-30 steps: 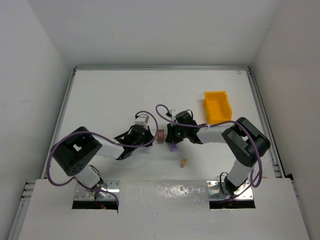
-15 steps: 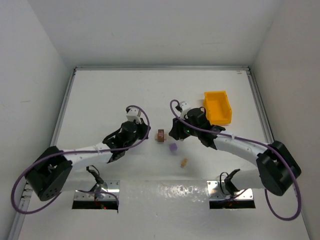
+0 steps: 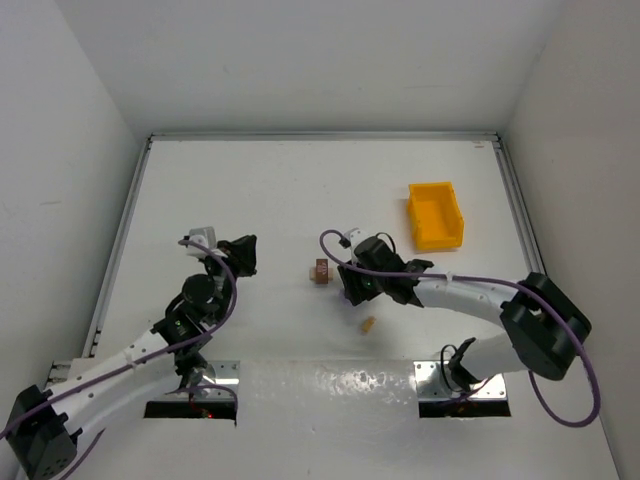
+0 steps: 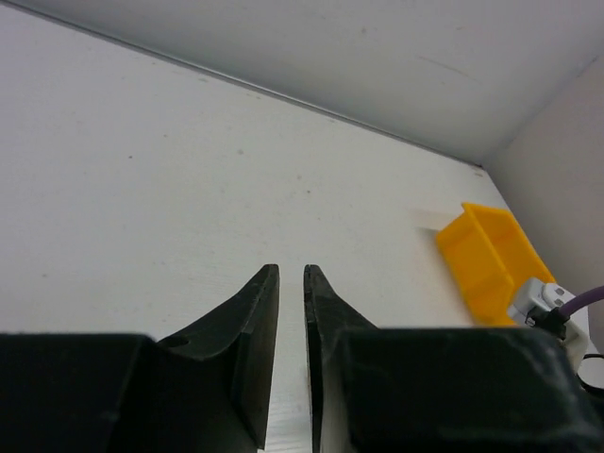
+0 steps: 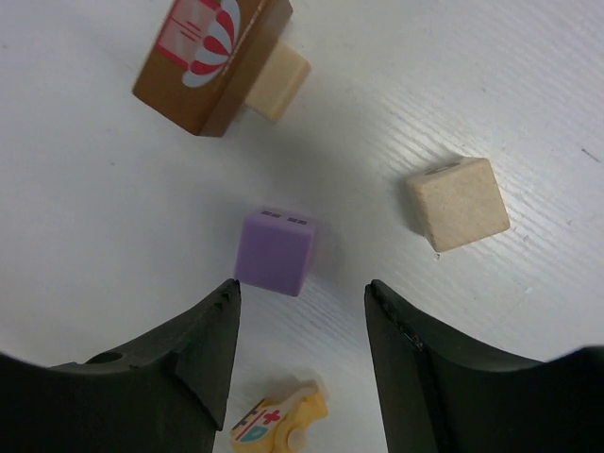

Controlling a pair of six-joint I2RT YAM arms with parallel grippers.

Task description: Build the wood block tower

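The bin point(image 3: 435, 214) sits near the table's point(image 3: 250, 190) right edge; mid-table, the large block point(image 5: 212, 61) touches a small block point(image 5: 283, 80); one cube point(image 5: 276, 251) lies nearby, another cube point(image 5: 458, 203) apart.

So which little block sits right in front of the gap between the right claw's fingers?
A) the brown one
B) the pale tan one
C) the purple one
C: the right wrist view shows the purple cube just ahead of the open right gripper, with the brown block farther off and the pale tan cube out to one side.

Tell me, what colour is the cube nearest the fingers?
The cube is purple; the right wrist view shows it best.
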